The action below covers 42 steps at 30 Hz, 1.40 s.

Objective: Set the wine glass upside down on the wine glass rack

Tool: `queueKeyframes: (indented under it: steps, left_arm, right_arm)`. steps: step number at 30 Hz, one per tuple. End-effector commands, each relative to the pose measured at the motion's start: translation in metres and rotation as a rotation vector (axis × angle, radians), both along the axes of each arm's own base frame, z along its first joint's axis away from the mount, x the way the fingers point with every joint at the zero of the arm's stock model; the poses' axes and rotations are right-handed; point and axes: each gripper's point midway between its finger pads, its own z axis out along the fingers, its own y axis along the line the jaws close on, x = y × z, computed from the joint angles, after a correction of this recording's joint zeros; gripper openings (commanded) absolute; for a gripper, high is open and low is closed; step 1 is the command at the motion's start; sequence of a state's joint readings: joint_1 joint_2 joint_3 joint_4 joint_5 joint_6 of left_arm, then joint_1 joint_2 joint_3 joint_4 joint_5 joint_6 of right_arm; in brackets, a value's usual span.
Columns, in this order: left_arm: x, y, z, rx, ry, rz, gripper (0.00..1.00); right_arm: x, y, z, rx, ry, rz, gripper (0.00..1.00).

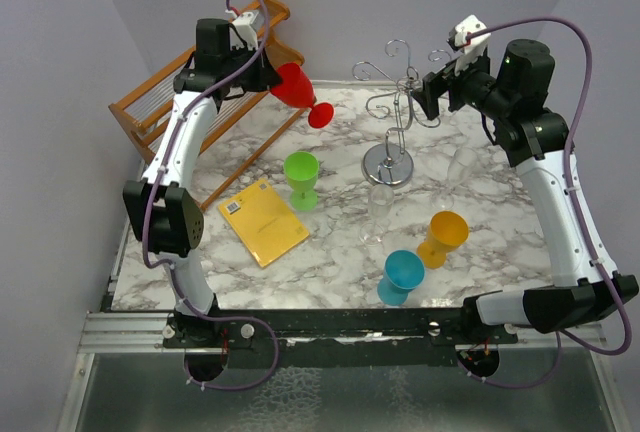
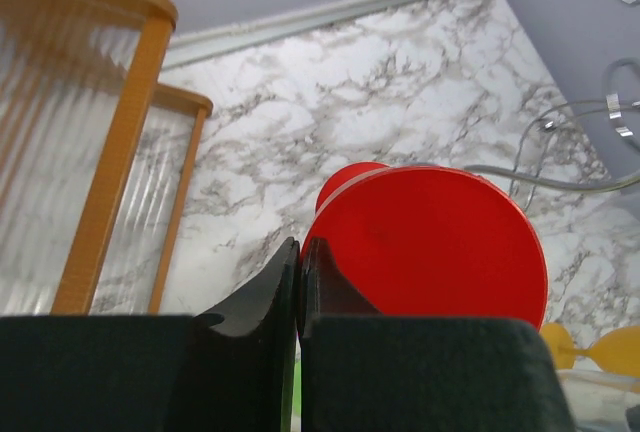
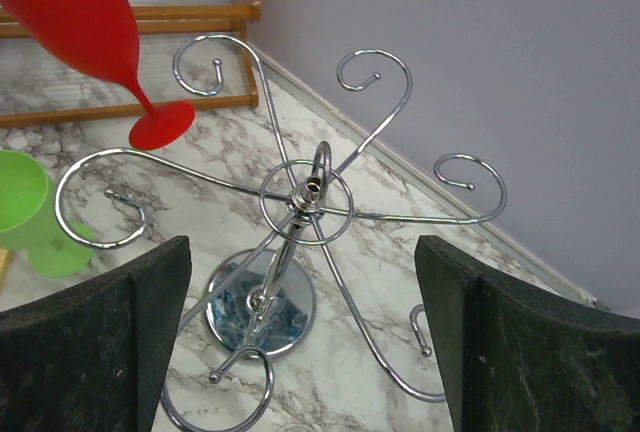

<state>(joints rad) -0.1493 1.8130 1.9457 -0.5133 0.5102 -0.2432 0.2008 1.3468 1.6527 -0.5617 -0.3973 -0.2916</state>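
A: How is the task's thing to be described?

B: A red wine glass (image 1: 295,87) of opaque plastic is seen, with a cone-shaped bowl, a short stem and a round flat foot. It is held tilted in the air, rim toward the left gripper (image 1: 262,70) and foot pointed down toward the wine glass rack (image 1: 395,122).

A: Where is it found?

B: Above the far-left part of the table (image 1: 330,272), between the wooden rack (image 1: 150,102) at the far-left corner and the wire rack near the middle of the far edge. The wire rack is not touched by it.

A: And the claws?

B: The left one is clamped on the bowl's rim (its 2 fingers are pressed nearly together in the left wrist view). The right gripper (image 1: 430,97) is spread wide beside the wire rack, near its curled arms, and nothing is held in it.

A: What is noted of the containers?

B: 3 coloured glasses are stood upright on the table: a green glass (image 1: 302,177) left of the rack's round base, an orange glass (image 1: 445,234) and a teal glass (image 1: 402,274) nearer the near edge. Only their own coloured insides are shown. A clear glass (image 1: 380,210) is stood between the green and orange ones; its contents cannot be told. A yellow booklet (image 1: 263,220) is laid flat just beside the green glass.
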Motion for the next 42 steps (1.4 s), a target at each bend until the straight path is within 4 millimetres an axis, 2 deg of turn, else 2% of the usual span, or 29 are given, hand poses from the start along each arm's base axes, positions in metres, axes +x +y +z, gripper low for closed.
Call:
queueKeyframes:
  steps: [1, 4, 8, 10, 13, 18, 22, 27, 36, 42]
  left_arm:
    - [-0.019, 0.012, 0.099, -0.067, -0.236, 0.076, 0.00]
    - [-0.033, 0.014, 0.137, -0.124, -0.318, 0.098, 0.00]
    - [-0.048, 0.015, 0.178, -0.214, -0.400, 0.109, 0.00]
    - [-0.053, 0.011, 0.192, -0.265, -0.409, 0.096, 0.00]
    - [-0.056, 0.003, 0.202, -0.341, -0.390, 0.062, 0.00]
    - [-0.055, -0.006, 0.202, -0.394, -0.374, 0.044, 0.00]
    - [-0.058, -0.011, 0.200, -0.425, -0.356, 0.018, 0.00]
    - [-0.061, -0.016, 0.199, -0.455, -0.342, -0.010, 0.00]
    - [-0.069, -0.022, 0.197, -0.469, -0.328, -0.044, 0.00]
    - [-0.070, -0.024, 0.196, -0.474, -0.326, -0.054, 0.00]
  right_arm:
    - [-0.012, 0.016, 0.033, 0.080, -0.030, 0.094, 0.92]
    - [-0.011, 0.026, 0.042, 0.129, -0.016, 0.135, 0.90]
    - [-0.007, 0.042, 0.053, 0.198, 0.008, 0.197, 0.87]
    - [-0.005, 0.054, 0.058, 0.234, 0.023, 0.234, 0.87]
    - [0.001, 0.074, 0.060, 0.284, 0.054, 0.266, 0.86]
    - [0.012, 0.111, 0.054, 0.328, 0.095, 0.275, 0.84]
    - [0.024, 0.124, 0.050, 0.386, 0.133, 0.253, 0.81]
    - [0.030, 0.140, 0.053, 0.414, 0.142, 0.277, 0.75]
    - [0.048, 0.139, 0.069, 0.473, 0.117, 0.200, 0.50]
    - [0.056, 0.137, 0.063, 0.487, 0.132, 0.137, 0.38]
